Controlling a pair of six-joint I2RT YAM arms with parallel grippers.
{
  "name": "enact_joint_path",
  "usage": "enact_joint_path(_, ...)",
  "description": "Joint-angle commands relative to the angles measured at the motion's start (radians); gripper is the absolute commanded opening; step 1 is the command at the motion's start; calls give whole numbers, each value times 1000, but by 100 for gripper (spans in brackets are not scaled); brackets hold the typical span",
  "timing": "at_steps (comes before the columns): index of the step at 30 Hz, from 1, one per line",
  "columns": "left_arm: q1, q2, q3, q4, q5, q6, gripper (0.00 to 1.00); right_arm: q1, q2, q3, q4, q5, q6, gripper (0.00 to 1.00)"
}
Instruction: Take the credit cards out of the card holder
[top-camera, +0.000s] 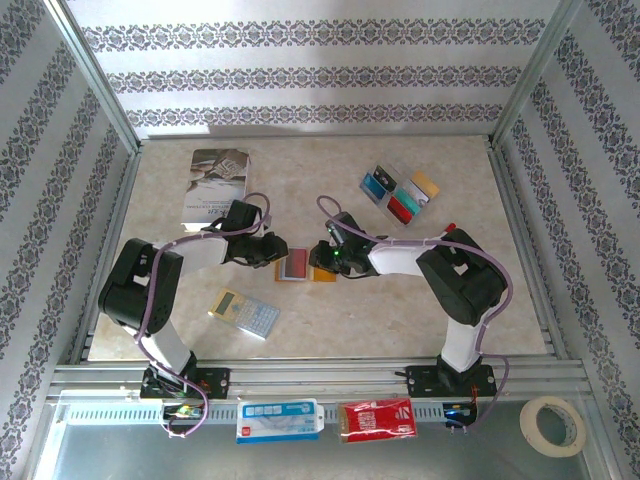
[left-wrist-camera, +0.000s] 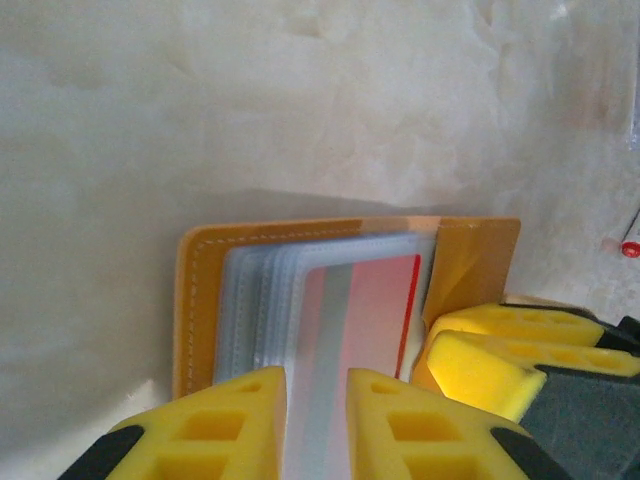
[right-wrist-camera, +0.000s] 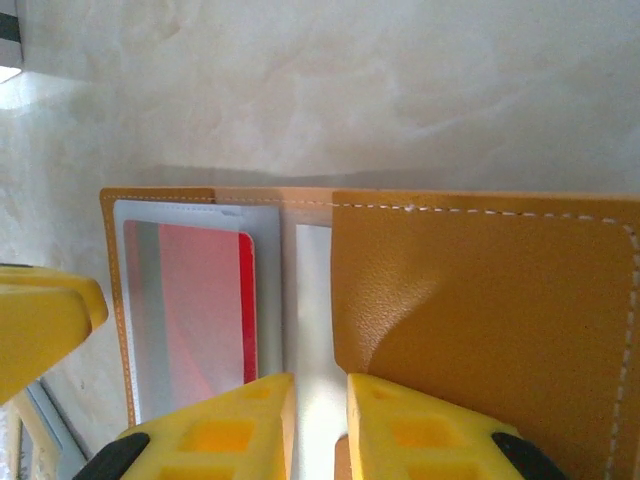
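Card holder (top-camera: 300, 266) lies open between left pincer (left-wrist-camera: 316, 388) and right pincer (right-wrist-camera: 320, 392), neither nipping its clear sleeves (left-wrist-camera: 255, 300).

Seeing a grey book (top-camera: 215, 185) lying flat at ten o'clock on the beige marbled table (top-camera: 340, 320), and a grey-and-yellow calculator (top-camera: 245, 313) resting askew at about seven o'clock, well apart from it. Finding, at six o'clock on the front ledge (top-camera: 130, 450), a blue-and-white packet (top-camera: 278, 420) sitting near a red packet (top-camera: 377, 419). Noting a roll of pale tape (top-camera: 552, 425) lying flat at four o'clock, beyond the table's frame.
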Motion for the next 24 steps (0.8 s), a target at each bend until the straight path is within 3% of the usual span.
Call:
enact_joint_path(1,-27,-32,32,-62,-12,34,24,9,-49,0,-6,25,3,23)
enact_joint_path(7,-44,-5,41,-97,-72,43,23,10,-48,34,-5,0,-9,21)
enact_joint_path(24,-45,50,15,-68,-82,17,20,20,38,79,-31,-35,13,15)
